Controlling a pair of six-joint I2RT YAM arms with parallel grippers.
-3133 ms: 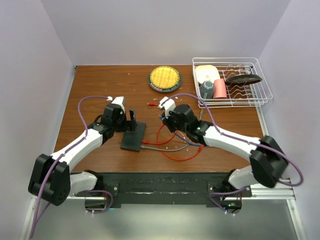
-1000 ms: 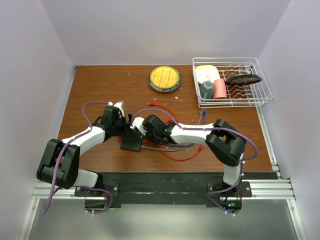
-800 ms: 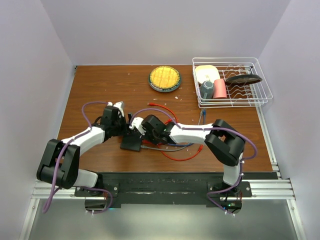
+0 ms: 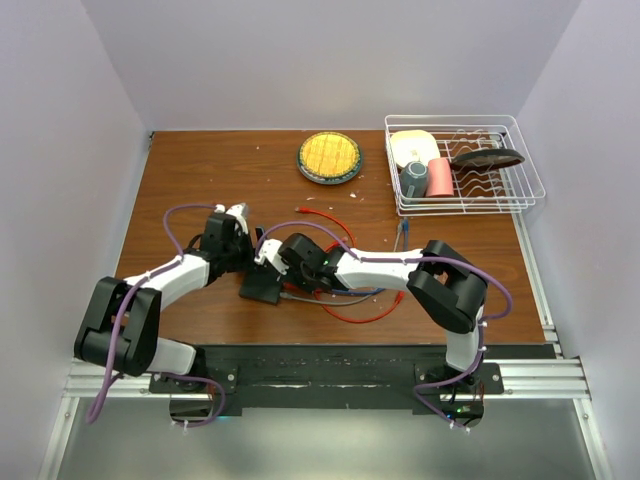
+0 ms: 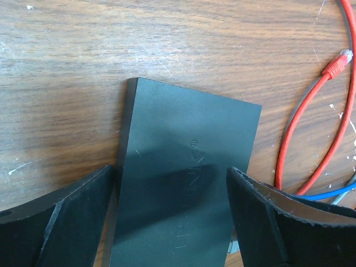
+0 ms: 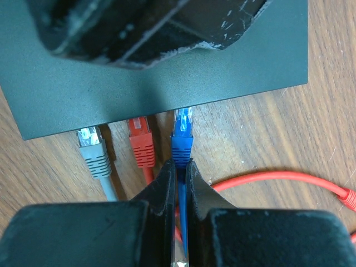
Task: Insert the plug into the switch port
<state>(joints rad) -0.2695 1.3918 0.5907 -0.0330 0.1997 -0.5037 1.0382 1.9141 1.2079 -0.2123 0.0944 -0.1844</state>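
Note:
The switch (image 4: 262, 286) is a flat dark box lying on the wooden table; its embossed top shows in the middle of the left wrist view (image 5: 183, 183). My left gripper (image 4: 248, 262) (image 5: 172, 172) straddles it, one finger against each long side, closing on it. In the right wrist view the switch's (image 6: 167, 72) socket edge faces me, with a grey plug (image 6: 92, 147) and a red plug (image 6: 140, 139) seated in ports. My right gripper (image 4: 285, 266) (image 6: 181, 164) is shut on the blue cable just behind the blue plug (image 6: 182, 136), whose clear tip meets the socket edge.
Red cable (image 4: 360, 310) loops on the table right of the switch, with a loose red plug end (image 5: 336, 65). A round yellow dish (image 4: 330, 157) sits at the back. A wire rack (image 4: 520, 165) with dishes stands at the back right.
Since three seconds ago my right arm has swung left to the switch with the blue plug. Over the last second it edged slightly closer. The left gripper stayed around the switch.

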